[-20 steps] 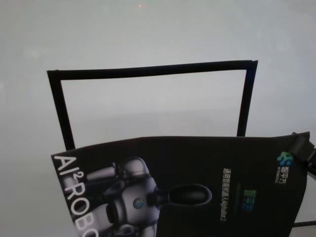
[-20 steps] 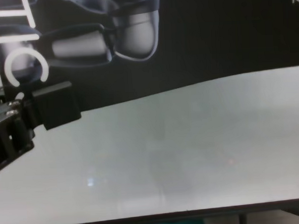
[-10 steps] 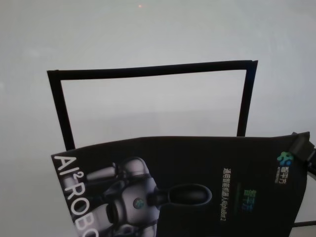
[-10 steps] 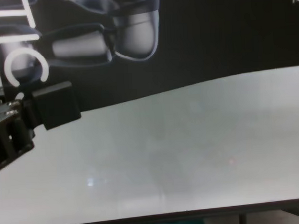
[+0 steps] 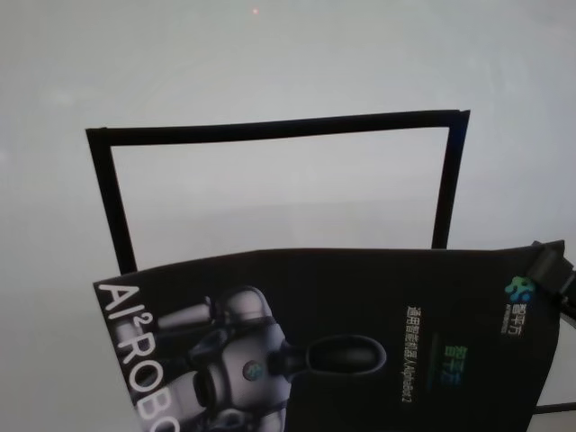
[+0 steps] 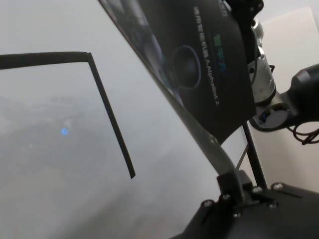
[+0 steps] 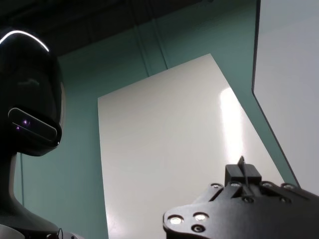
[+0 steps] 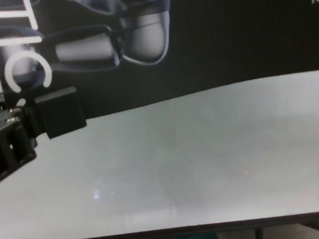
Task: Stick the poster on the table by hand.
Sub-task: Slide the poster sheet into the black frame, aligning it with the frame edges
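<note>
**One poster held above the table by two grippers**

Count: one poster (image 5: 360,333), one table (image 5: 270,63), two grippers, one black tape outline (image 5: 270,129) marked on the tabletop.

Writing legible on the poster: large white "AI²ROB" running along its left side in the head view; "TIC" in the chest view. A small blue-green logo with small white characters sits near the right corner; a line of small white text ending "AlphaBot 2" runs beside the robot figure.

Poster appearance: thin, black, glossy, printed with a grey-white robot figure. It sags into a curve between its two held edges and hangs over the near part of the table, its far edge overlapping the near side of the tape outline.

Left gripper (image 8: 53,114): black block, clamped on the poster's lower left edge just below the letter "C". Right gripper (image 5: 551,270): at the poster's right corner, pinching that edge.
</note>
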